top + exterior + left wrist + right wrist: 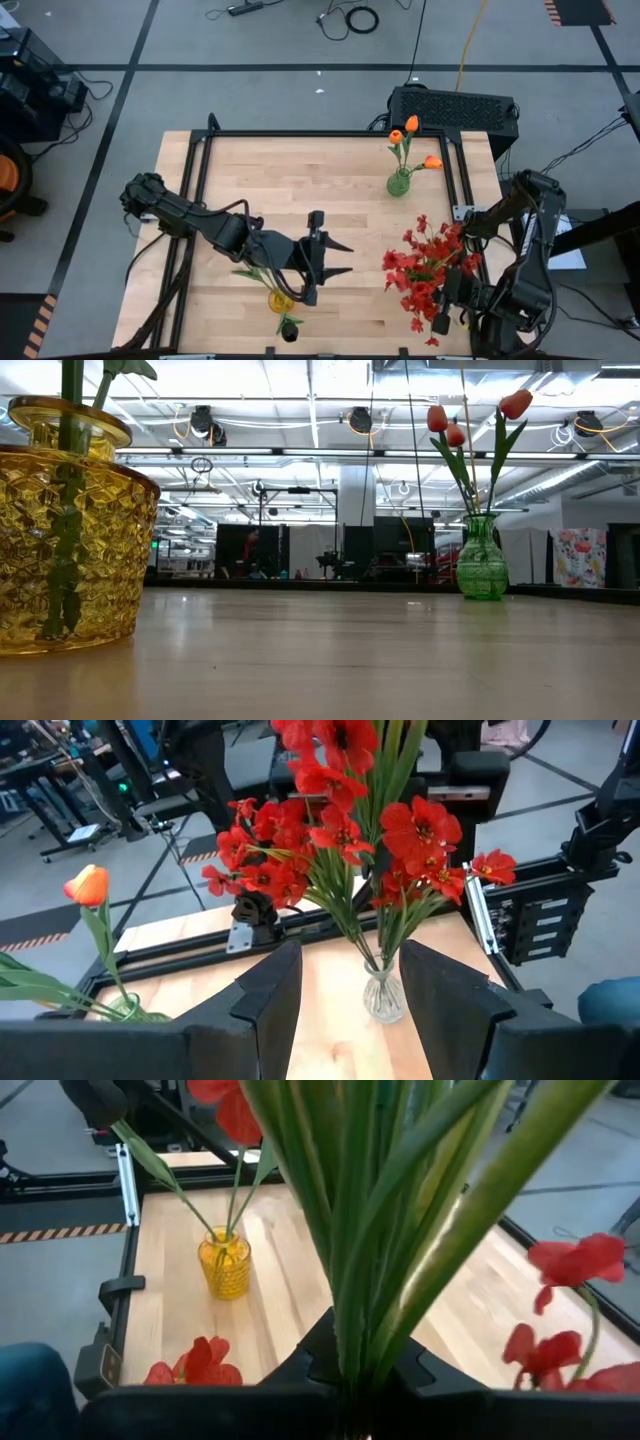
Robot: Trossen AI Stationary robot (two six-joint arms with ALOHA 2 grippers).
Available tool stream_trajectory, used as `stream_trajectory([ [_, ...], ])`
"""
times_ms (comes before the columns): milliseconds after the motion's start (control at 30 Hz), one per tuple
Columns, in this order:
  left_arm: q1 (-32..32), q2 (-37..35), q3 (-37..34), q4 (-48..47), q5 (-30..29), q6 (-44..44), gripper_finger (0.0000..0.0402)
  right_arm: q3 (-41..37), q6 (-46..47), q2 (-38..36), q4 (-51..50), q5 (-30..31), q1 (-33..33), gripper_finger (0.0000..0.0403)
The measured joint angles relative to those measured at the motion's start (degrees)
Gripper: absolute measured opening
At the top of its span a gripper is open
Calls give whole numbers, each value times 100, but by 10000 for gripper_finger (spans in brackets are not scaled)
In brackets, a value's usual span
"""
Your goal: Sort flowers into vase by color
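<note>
Red flowers stand as a bunch with their stems in a small clear vase at the table's near right. My right gripper is among them, shut on green stems; in the high view the blooms cover it. My left gripper hangs open above the table's middle and faces the bunch from the left, apart from it. Orange flowers stand in a green vase at the far right. A yellow vase near the front edge holds green stems and a black flower. My right gripper pinches green stems of the red flowers between its two fingers. The stems and leaves rise upright past the fingers. How many stems it has, and at what height of the bunch, the blooms hide.
A black frame runs around the table's far and side edges. A dark box sits behind the far right corner. Bare wood lies between the yellow vase and the red bunch and across the table's far half.
</note>
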Motion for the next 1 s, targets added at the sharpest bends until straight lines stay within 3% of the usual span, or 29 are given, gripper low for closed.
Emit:
stream_trajectory([
  [533, 0, 0, 0, 132, -2, 12, 176, 0, 432, 641, -151, 481, 2, 12],
  [1000, 6, 0, 0, 345, -4, 51, 176, 0, 760, 718, -400, 332, 2, 29],
])
